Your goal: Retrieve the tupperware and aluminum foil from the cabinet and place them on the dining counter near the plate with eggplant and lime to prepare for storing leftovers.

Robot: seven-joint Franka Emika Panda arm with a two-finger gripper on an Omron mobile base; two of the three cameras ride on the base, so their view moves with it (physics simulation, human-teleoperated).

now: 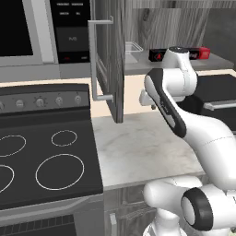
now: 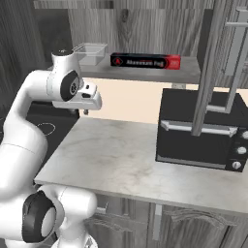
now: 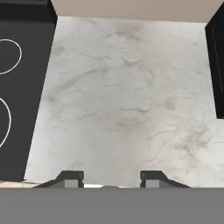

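Observation:
The cabinet [image 2: 145, 72] stands open, its left door [image 1: 110, 55] swung out with a silver bar handle [image 1: 94, 60]. On its shelf the translucent tupperware [image 2: 90, 52] [image 1: 133, 47] sits at the left. The black aluminum foil box [image 2: 145, 61] [image 1: 158, 55] with red ends lies just to its right. My gripper [image 2: 86, 111] [image 1: 152, 106] [image 3: 111, 178] hangs below the shelf's left end, pointing down at the marbled kitchen counter [image 3: 127, 100]. It is open with nothing between its fingers. The dining counter, plate, eggplant and lime are out of view.
A black stove top [image 1: 41, 156] [image 3: 17, 87] borders the counter on the left. A black toaster oven [image 2: 201, 128] stands on its right part. The cabinet's right door [image 2: 213, 63] is also swung open above the oven. A microwave [image 1: 41, 32] hangs over the stove.

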